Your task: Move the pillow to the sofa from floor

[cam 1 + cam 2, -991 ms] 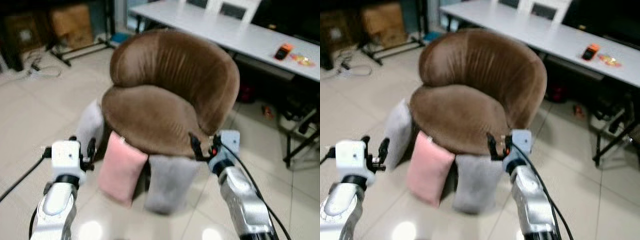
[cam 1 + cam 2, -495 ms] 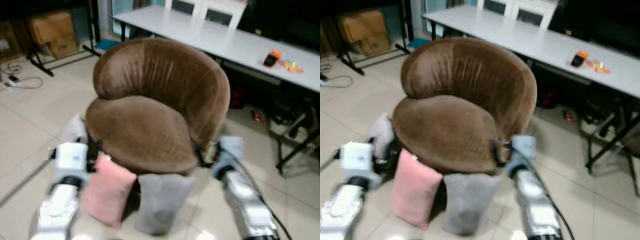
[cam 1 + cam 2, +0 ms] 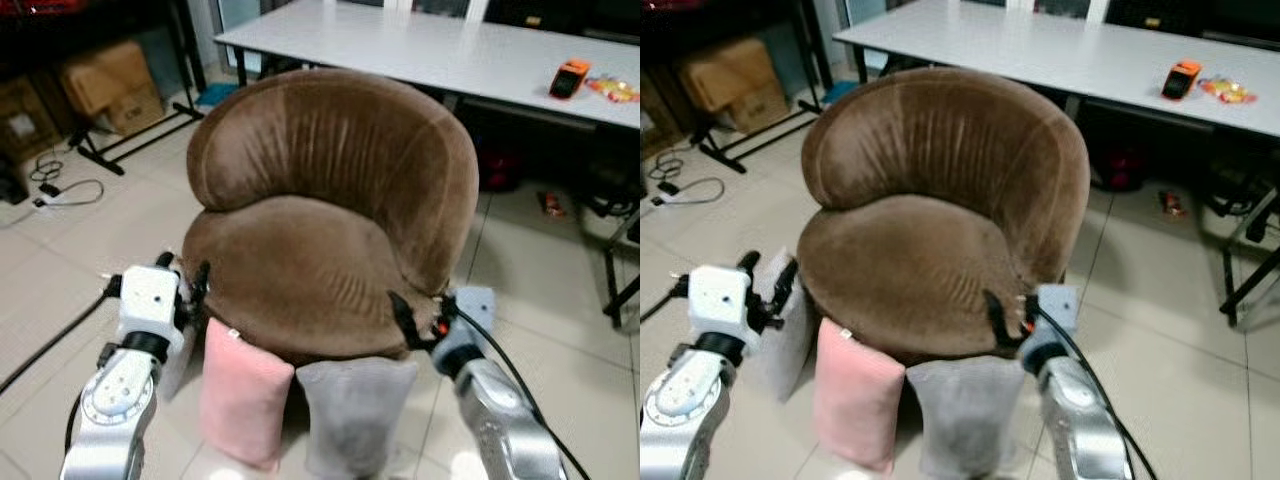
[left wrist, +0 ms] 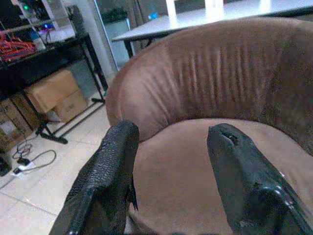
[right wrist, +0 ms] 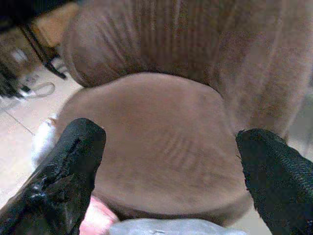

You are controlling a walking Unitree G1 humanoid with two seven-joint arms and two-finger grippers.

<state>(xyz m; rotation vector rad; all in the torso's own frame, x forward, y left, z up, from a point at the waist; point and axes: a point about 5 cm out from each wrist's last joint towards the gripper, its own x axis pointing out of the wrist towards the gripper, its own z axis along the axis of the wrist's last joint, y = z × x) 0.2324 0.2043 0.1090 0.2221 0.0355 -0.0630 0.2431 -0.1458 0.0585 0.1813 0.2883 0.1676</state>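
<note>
While the robot stands facing it, the sofa [image 3: 330, 230], a round brown velvet tub seat with nothing on its cushion, is the largest item and the destination.

Tabletop [image 3: 420, 45]: long, white, behind the sofa; carries a small orange device [image 3: 566, 78] near its right end.

Floor [image 3: 90, 250]: pale tile. Cardboard boxes [image 3: 105, 85] and a cable [image 3: 60, 190] lie at far left.

Pillows, three, all on the floor and leaning against the sofa's front base:
- pink pillow [image 3: 243, 405], upright, left of centre;
- grey pillow [image 3: 352, 415], upright, touching the pink one's right side;
- pale grey pillow [image 3: 785, 320], at the sofa's left flank, partly hidden by the left arm.

Left gripper [image 3: 183, 282]: raised at the sofa's left front edge, just above the pink pillow; fingers spread, holding nothing, pointed across the seat in the left wrist view.

Right gripper [image 3: 420, 322]: raised at the sofa's right front edge, above the grey pillow; fingers spread wide, likewise unladen.

Step in hand, as judged: approach complete, pickup not yet begun; no pillow has been lifted. The task does not say which pillow is meant.

Next move, as judged: lower a gripper, or both, past the seat rim to a pillow's top edge, most readily the pink or grey one, and close on the soft fabric. Then lift it clear of the rim and set it on the cushion.
</note>
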